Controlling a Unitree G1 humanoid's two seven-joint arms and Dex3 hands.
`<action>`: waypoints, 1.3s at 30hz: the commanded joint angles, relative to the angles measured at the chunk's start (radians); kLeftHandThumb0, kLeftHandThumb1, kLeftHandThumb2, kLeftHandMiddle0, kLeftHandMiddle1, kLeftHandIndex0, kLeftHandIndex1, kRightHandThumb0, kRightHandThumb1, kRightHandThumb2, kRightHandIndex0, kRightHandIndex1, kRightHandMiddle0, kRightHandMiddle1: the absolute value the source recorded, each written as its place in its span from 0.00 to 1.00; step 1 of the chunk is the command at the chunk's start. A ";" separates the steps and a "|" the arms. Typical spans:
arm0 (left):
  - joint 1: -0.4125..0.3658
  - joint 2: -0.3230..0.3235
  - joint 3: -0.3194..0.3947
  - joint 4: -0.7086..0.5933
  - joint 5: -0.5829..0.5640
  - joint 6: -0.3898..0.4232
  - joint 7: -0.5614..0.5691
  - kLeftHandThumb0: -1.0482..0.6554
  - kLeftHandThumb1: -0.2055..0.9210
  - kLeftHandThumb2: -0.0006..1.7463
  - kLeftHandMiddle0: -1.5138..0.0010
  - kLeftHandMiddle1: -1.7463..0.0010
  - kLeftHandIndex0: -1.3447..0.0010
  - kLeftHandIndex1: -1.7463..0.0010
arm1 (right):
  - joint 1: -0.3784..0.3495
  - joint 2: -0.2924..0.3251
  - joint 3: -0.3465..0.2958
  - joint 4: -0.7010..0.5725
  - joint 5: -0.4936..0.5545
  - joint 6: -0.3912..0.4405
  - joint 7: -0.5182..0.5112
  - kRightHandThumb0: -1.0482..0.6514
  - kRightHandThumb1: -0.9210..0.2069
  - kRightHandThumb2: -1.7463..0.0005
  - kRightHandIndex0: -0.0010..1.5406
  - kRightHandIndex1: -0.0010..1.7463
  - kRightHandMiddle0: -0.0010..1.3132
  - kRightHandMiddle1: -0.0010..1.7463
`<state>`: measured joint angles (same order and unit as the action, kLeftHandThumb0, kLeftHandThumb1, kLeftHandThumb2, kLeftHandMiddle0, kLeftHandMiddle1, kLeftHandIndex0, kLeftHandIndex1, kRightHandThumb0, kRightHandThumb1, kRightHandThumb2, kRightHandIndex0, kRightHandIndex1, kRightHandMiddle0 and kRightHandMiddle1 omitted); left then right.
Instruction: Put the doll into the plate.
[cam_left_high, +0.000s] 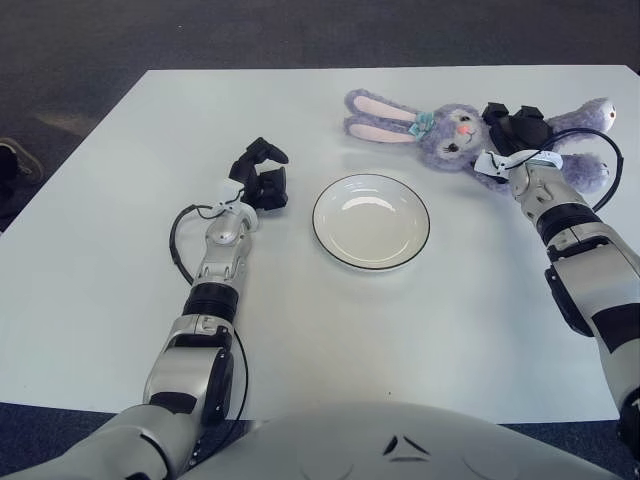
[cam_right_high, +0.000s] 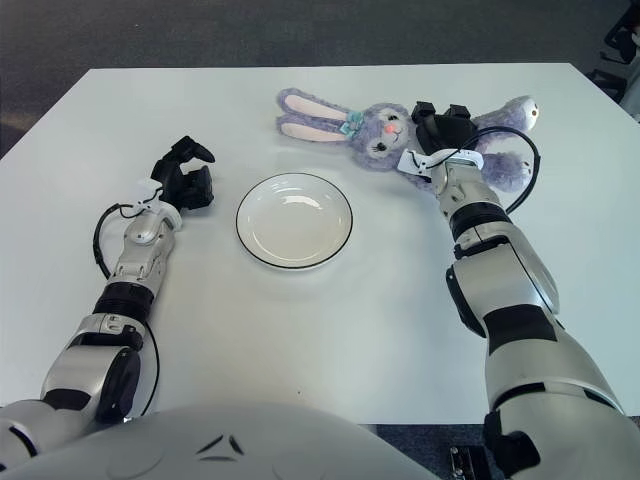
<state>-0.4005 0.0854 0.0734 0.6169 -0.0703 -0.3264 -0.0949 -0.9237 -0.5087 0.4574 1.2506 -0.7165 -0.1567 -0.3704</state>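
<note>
A purple bunny doll (cam_left_high: 448, 126) lies on its back at the far right of the white table, its long ears pointing left and its legs pointing right. A white plate with a dark rim (cam_left_high: 371, 223) sits at the table's middle, in front of and left of the doll, with nothing in it. My right hand (cam_left_high: 515, 130) is on the doll's body, its black fingers curled around the torso. My left hand (cam_left_high: 262, 176) shows just left of the plate, fingers loosely spread and holding nothing.
The white table (cam_left_high: 400, 340) reaches to the far edge just behind the doll, with dark carpet beyond. A black cable loops beside my right wrist (cam_left_high: 606, 160). A shoe (cam_left_high: 14, 160) shows at the left edge, on the floor.
</note>
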 joint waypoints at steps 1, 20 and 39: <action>0.144 -0.042 -0.016 0.083 0.014 0.019 0.006 0.35 0.54 0.69 0.20 0.00 0.59 0.00 | 0.109 0.018 -0.005 0.054 0.034 0.013 0.124 0.62 0.75 0.13 0.57 0.86 0.44 1.00; 0.144 -0.041 -0.019 0.084 0.019 0.020 0.007 0.35 0.54 0.70 0.20 0.00 0.59 0.00 | 0.075 -0.048 -0.119 -0.036 0.166 -0.074 0.253 0.62 0.74 0.11 0.52 0.95 0.42 1.00; 0.143 -0.036 -0.030 0.079 0.022 0.029 -0.005 0.35 0.55 0.69 0.20 0.00 0.60 0.00 | 0.080 -0.116 -0.150 -0.203 0.176 -0.193 0.241 0.62 0.73 0.12 0.53 0.93 0.42 1.00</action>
<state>-0.3976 0.0866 0.0705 0.6098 -0.0697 -0.3250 -0.0952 -0.8760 -0.6159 0.3060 1.0839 -0.5422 -0.3189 -0.1456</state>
